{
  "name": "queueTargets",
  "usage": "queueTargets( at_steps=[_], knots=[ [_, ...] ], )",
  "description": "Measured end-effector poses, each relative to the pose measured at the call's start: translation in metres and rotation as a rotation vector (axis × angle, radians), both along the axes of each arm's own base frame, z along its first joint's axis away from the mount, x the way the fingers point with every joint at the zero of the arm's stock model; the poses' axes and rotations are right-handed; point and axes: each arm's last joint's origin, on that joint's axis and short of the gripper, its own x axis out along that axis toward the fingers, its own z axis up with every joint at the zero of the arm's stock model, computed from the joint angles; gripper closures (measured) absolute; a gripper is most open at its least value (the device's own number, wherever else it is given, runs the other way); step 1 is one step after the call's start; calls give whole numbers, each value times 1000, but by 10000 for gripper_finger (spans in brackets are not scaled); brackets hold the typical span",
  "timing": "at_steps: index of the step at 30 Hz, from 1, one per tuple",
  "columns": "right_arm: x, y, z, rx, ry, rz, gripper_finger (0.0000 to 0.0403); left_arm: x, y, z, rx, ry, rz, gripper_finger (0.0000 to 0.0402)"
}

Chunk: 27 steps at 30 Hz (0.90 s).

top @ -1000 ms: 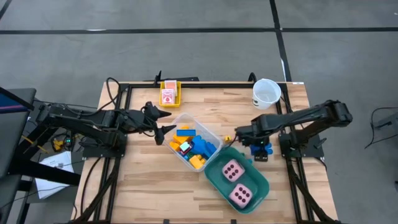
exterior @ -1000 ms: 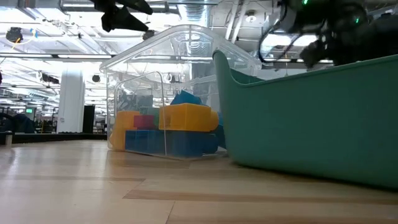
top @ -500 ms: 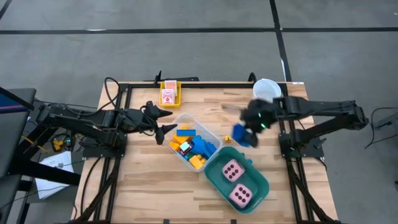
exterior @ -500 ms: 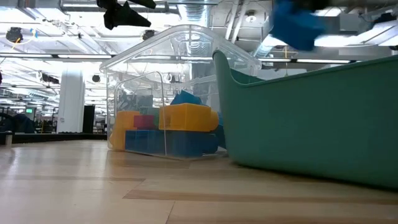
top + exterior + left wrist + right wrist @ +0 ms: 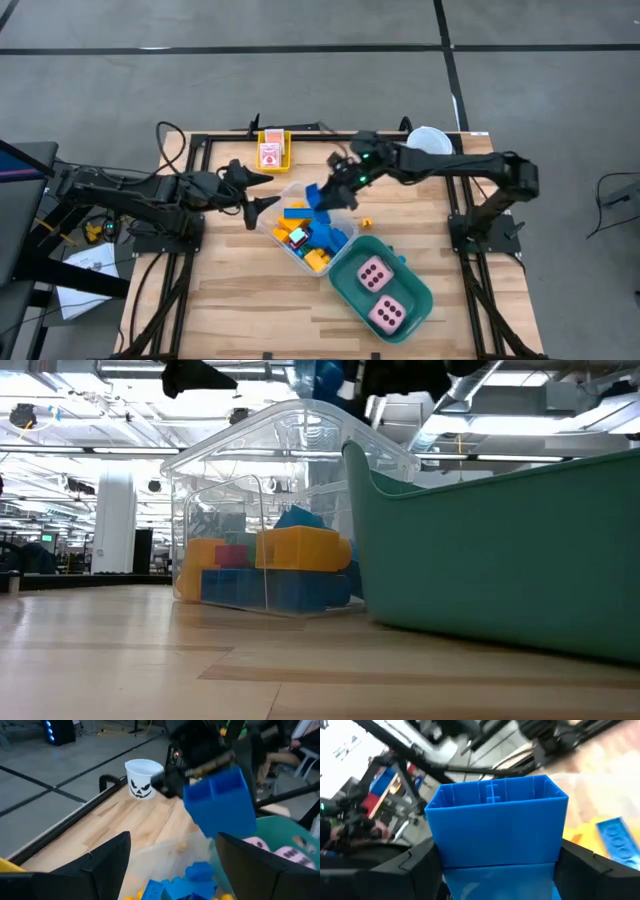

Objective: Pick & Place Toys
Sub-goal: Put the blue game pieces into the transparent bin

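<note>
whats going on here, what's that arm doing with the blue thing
The right gripper is holding a large blue brick over the clear bin, which already has blue, yellow and orange bricks in it. The left gripper hangs open just beside that bin, holding nothing. Two pink dice sit in the teal tub, a small yellow piece lies loose on the table, and a white cup stands at the back.

Blue brick (image 5: 498,820), pink dark-dotted dice (image 5: 372,272) (in a teal tub (image 5: 415,300)), white cup (image 5: 142,778)

clear bin (image 5: 303,228) open-topped, teal tub (image 5: 383,287) touching it
</note>
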Motion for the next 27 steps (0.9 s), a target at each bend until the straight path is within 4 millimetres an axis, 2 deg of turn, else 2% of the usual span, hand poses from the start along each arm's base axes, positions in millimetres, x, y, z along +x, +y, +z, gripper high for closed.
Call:
queueTargets(
  at_steps=[6,16,18,22,24,27],
  knots=[
    [17,3,3,-9,-13,46,113,-13,1,10,-26,-67,0,113],
    [17,3,2,-8,-1,47,113,-22,2,15,-27,-95,-4,113],
    [16,1,0,-4,20,36,96,-22,2,15,-28,-95,-10,113],
    [15,-2,-7,8,75,26,24,-22,1,15,-32,-91,-30,113],
    [15,-3,-11,20,98,35,19,-22,1,14,-33,-89,-34,113],
    [15,-4,-9,26,87,41,38,-22,1,14,-31,-88,-35,113]
  ],
)
